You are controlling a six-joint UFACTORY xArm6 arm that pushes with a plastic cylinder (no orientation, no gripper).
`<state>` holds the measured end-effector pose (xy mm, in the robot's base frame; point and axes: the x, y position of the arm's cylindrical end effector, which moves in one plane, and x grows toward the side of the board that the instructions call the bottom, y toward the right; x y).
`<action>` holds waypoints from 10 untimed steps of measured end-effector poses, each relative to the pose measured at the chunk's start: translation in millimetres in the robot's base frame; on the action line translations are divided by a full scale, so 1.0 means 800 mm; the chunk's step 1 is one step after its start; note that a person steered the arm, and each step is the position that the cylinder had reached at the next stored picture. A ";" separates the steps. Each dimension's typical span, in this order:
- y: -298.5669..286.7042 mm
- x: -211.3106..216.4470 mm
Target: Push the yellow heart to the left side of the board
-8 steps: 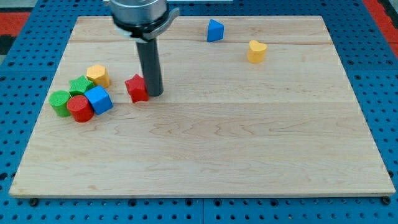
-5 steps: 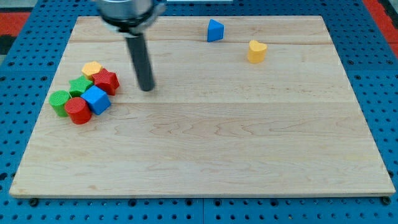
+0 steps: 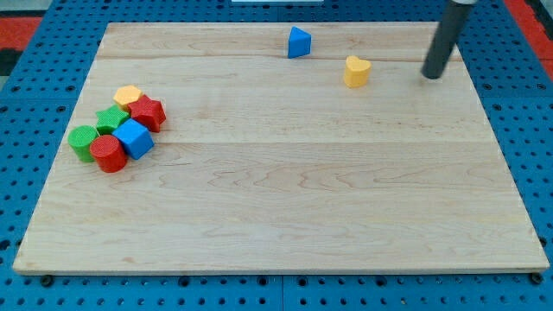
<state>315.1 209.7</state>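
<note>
The yellow heart [image 3: 356, 71] sits untouched near the board's [image 3: 276, 216] top right, so the whole push leftward remains, with my tip [image 3: 429, 76] just right of it, no pincer fitted.

My tip [image 3: 430, 76] — upper right, down

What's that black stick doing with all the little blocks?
My tip stands at the view's right of the small yellow heart block, not touching it, placed to push it left across the wooden board. A blue triangular block sits nearby. Six other coloured blocks are bunched at the left.
</note>
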 end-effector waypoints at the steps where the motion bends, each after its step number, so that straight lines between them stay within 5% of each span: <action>1: -0.046 0.031; 4: -0.041 0.015; 5: -0.093 -0.022; 6: -0.207 0.000; 8: -0.112 0.048; 9: -0.182 0.063; 10: -0.225 0.023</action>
<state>333.5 29.4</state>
